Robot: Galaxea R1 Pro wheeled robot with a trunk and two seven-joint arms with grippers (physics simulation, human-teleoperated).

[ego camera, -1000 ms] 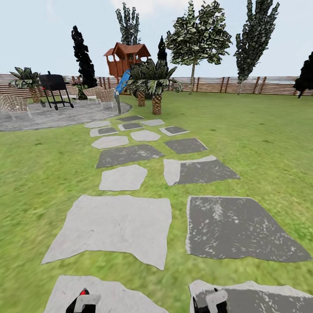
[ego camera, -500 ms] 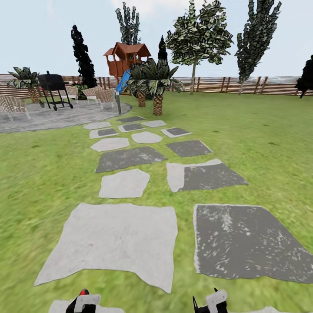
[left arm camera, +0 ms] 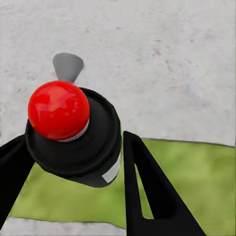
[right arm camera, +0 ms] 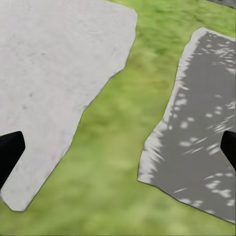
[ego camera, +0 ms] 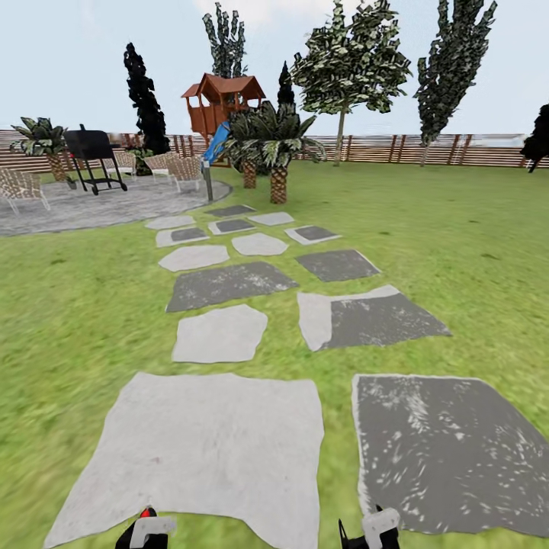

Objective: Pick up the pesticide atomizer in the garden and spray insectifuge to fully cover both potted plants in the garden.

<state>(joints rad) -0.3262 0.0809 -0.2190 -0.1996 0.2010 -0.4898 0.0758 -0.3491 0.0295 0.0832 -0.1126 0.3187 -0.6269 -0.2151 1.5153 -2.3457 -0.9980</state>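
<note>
Out on the garden lawn (ego camera: 465, 229), the left gripper (left arm camera: 73, 162) is clamped on a black red-capped can (left arm camera: 73, 130) (over pale paving), while the right gripper (right arm camera: 118, 147) hangs spread wide above grass between stone slabs (right arm camera: 49, 73).

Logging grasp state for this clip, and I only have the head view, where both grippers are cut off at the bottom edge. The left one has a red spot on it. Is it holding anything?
Observer: Yes. In the left wrist view the left gripper has a black canister topped by a red ball between its fingers.
Operator: Is that the atomizer?
Observer: I can't tell; of markings it shows just a small white patch on its side.
Operator: And the right one?
Observer: The right gripper is open with nothing in it, over a grass strip between a light slab and a dark slab.
</note>
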